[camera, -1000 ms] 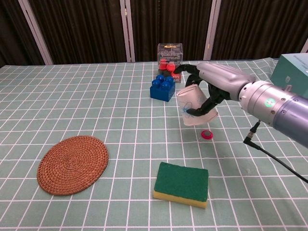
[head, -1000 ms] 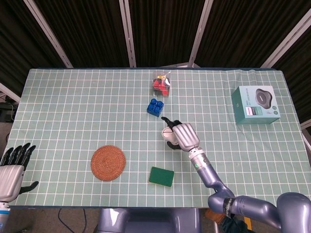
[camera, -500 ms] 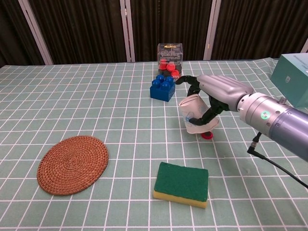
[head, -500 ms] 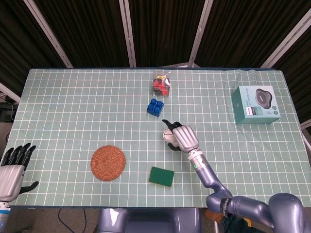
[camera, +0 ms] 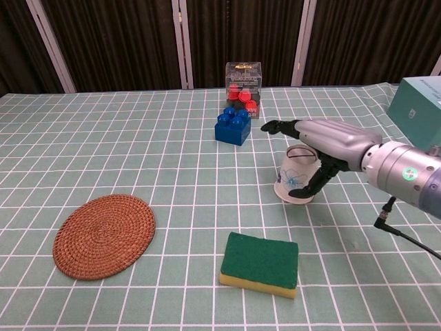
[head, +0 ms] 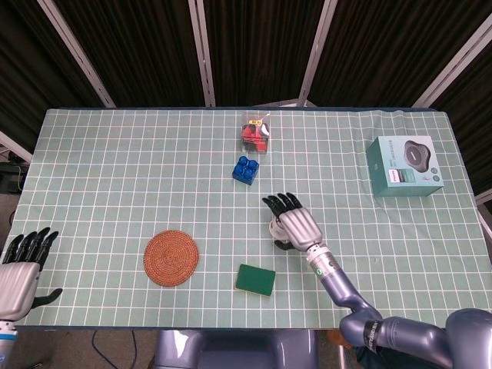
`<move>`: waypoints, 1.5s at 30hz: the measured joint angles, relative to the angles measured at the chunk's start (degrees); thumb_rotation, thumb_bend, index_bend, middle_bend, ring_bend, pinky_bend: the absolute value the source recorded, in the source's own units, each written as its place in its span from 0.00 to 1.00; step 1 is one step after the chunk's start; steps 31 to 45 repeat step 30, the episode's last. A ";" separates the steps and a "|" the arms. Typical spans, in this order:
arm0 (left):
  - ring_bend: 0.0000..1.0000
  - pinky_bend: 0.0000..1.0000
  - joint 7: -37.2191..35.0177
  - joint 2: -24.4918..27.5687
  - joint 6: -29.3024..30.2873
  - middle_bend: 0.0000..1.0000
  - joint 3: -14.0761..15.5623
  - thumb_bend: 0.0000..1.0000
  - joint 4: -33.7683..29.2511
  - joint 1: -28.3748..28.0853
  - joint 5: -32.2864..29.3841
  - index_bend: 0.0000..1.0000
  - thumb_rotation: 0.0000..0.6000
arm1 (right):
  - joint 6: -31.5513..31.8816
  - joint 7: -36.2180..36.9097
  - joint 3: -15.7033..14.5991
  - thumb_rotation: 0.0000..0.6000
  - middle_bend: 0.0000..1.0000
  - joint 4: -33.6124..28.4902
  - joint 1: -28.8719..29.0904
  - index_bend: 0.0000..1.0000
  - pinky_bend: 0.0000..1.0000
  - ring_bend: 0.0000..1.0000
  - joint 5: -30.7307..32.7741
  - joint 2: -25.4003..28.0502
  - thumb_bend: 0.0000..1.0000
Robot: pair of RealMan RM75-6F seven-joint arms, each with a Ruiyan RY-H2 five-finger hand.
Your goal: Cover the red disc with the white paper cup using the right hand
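Observation:
The white paper cup (camera: 295, 178) stands upside down on the checked cloth, mouth down, a blue flower print on its side. The red disc shows in neither view. My right hand (camera: 331, 138) hovers over the cup with its fingers stretched out flat to the left, and the thumb reaches across the cup's front, low down. From the head view the right hand (head: 296, 223) hides most of the cup (head: 277, 233). My left hand (head: 21, 265) hovers at the table's near left corner, fingers apart, holding nothing.
A blue brick (camera: 232, 126) and a clear box of red pieces (camera: 242, 79) stand behind the cup. A green sponge (camera: 260, 262) lies in front of it. A woven coaster (camera: 105, 234) lies front left, a teal box (head: 405, 165) far right.
The tilted cup held in my right hand came down and now stands mouth down where the red disc lay. The fingers have uncurled from the cup and straightened.

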 measured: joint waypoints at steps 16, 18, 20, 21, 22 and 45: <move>0.00 0.00 -2.10 0.43 4.38 0.00 0.41 0.00 1.34 1.15 5.37 0.00 1.00 | 14.03 0.90 -3.98 1.00 0.00 -14.14 -8.16 0.00 0.00 0.00 -11.16 17.00 0.00; 0.00 0.00 -2.18 -0.04 5.32 0.00 0.24 0.00 2.14 1.39 6.08 0.00 1.00 | 17.58 2.07 -4.68 1.00 0.00 -14.29 -10.25 0.00 0.00 0.00 -13.30 19.48 0.00; 0.00 0.00 -2.38 -0.43 6.11 0.00 0.09 0.00 2.72 1.56 6.90 0.00 1.00 | 20.57 3.76 -5.30 1.00 0.00 -14.32 -12.28 0.00 0.00 0.00 -14.59 21.28 0.00; 0.00 0.00 -2.45 -0.61 6.42 0.00 0.02 0.00 3.01 1.62 7.23 0.00 1.00 | 22.01 4.82 -5.63 1.00 0.00 -14.32 -13.35 0.00 0.00 0.00 -15.13 21.98 0.00; 0.00 0.00 -2.54 -0.86 6.78 0.00 -0.05 0.00 3.43 1.69 7.63 0.00 1.00 | 23.87 6.22 -6.09 1.00 0.00 -14.30 -14.84 0.00 0.00 0.00 -15.69 22.85 0.00; 0.00 0.00 -3.19 -1.62 8.39 0.00 -0.60 0.00 5.16 2.22 8.22 0.00 1.00 | 33.97 10.67 -8.93 1.00 0.00 -10.16 -24.15 0.00 0.00 0.00 -17.66 26.68 0.00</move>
